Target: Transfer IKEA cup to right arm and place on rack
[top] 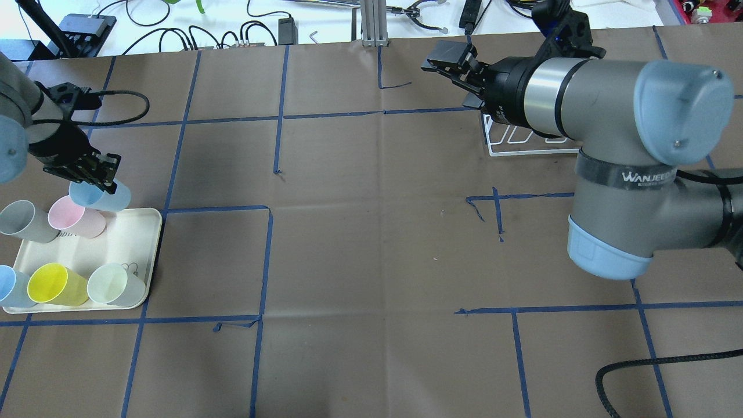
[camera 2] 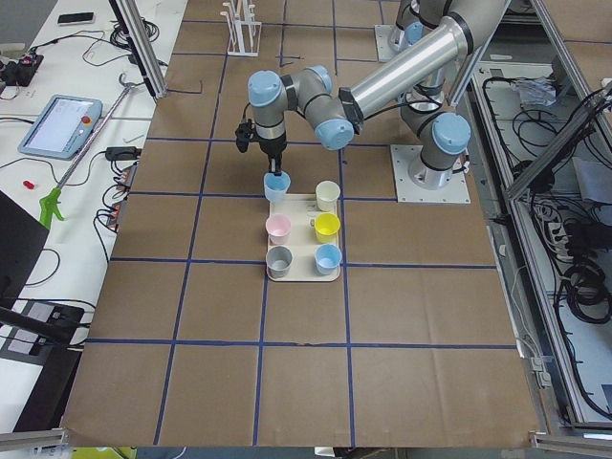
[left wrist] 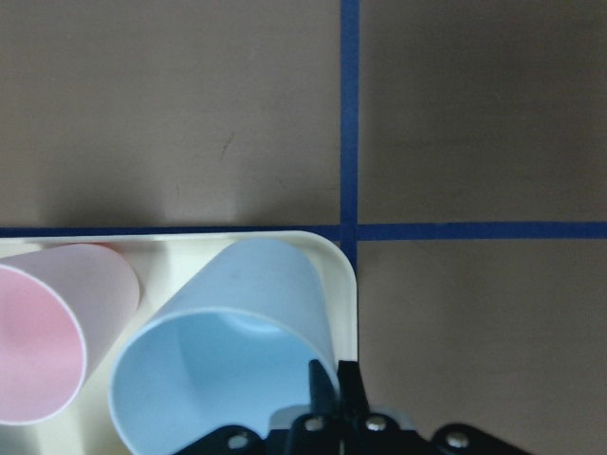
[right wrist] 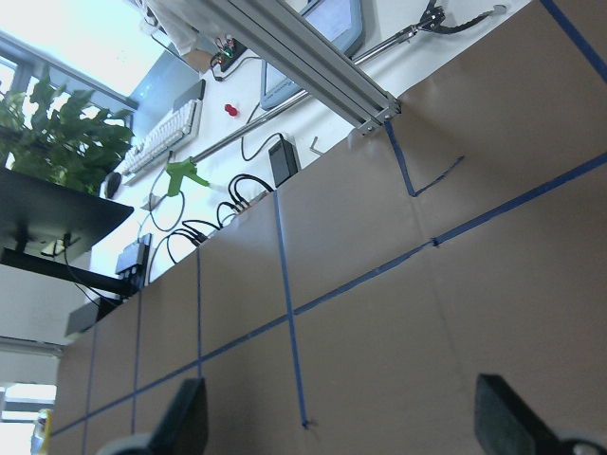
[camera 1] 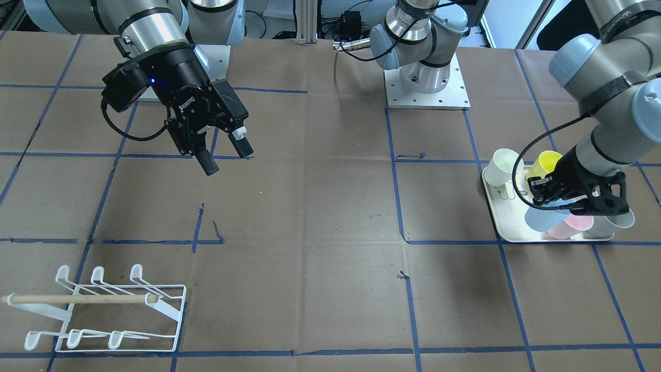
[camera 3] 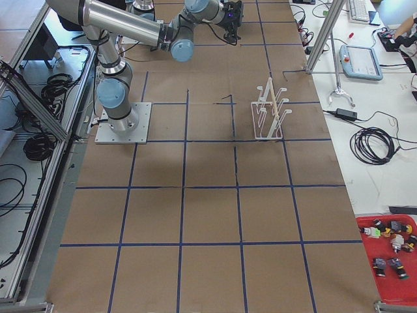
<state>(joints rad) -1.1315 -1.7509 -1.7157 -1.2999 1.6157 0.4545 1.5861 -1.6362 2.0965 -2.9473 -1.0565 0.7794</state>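
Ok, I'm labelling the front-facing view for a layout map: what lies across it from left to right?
First the rack → right gripper → left arm's base plate → tray, where the left gripper grips the blue cup by its rim.

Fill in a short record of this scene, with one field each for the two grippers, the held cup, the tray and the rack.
Left gripper: shut on the light blue cup's rim
Light blue cup: tilted, at the tray's corner
Right gripper: open, empty, above bare table
Tray: holds five other cups
Rack: no cups on it
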